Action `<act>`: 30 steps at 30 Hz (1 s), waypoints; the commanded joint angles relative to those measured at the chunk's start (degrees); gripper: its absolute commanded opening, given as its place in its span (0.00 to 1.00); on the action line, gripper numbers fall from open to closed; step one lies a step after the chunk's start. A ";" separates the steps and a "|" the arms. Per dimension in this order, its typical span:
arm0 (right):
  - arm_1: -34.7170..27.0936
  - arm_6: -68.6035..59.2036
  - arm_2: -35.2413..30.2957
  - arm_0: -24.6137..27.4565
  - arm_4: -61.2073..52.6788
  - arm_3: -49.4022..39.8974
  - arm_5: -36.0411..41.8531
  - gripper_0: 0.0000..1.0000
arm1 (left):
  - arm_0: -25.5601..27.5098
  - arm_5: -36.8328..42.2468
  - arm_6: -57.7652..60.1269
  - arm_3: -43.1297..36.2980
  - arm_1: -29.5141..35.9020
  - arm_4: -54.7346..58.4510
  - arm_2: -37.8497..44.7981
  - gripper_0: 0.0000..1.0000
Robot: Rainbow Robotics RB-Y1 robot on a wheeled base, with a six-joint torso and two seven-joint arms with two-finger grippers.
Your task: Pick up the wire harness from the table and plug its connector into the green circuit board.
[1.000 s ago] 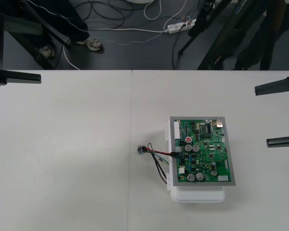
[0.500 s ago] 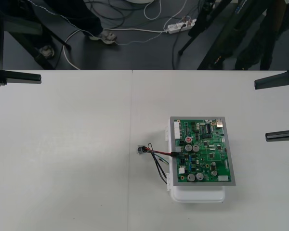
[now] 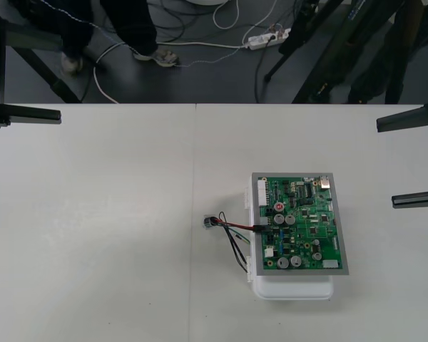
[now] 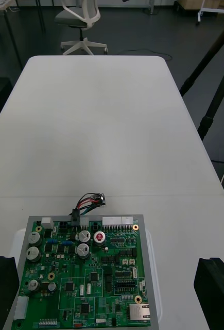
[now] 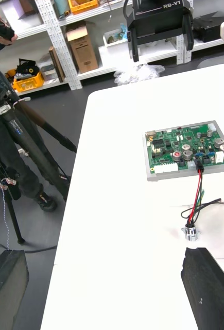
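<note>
**Harness is in the board, both arms off to the sides**

Standing here looking at the table (image 3: 114, 214): the green circuit board (image 3: 299, 224) sits on its white base (image 3: 292, 288), over on the robot's right half. The wire harness (image 3: 235, 235) is hooked up to it. Its little black plug (image 3: 260, 229) sits in a connector on the board's left edge, and from the wrist cams it looks properly seated. The red, black and green wires loop off that edge onto the table, and the round metal socket (image 3: 211, 222) lies flat on the tabletop just beside the board, touching nothing else.

Neither arm is near any of it. The left gripper (image 5: 104, 252) hangs at the far left edge of the table, jaws spread wide with nothing between them. The right gripper (image 3: 386, 164) is out at the right edge, its two black fingers (image 3: 414, 122) well apart and empty too.
</note>
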 commanded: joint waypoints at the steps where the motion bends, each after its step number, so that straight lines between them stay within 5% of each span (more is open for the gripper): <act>1: -2.18 -2.49 0.83 -1.72 0.34 -0.95 0.05 1.00 | -1.69 2.73 -2.19 -1.25 1.40 -0.25 1.50 0.87; 30: -2.18 -2.49 0.83 -1.72 0.34 -0.95 0.05 1.00 | -1.69 2.73 -2.19 -1.25 1.40 -0.25 1.50 0.87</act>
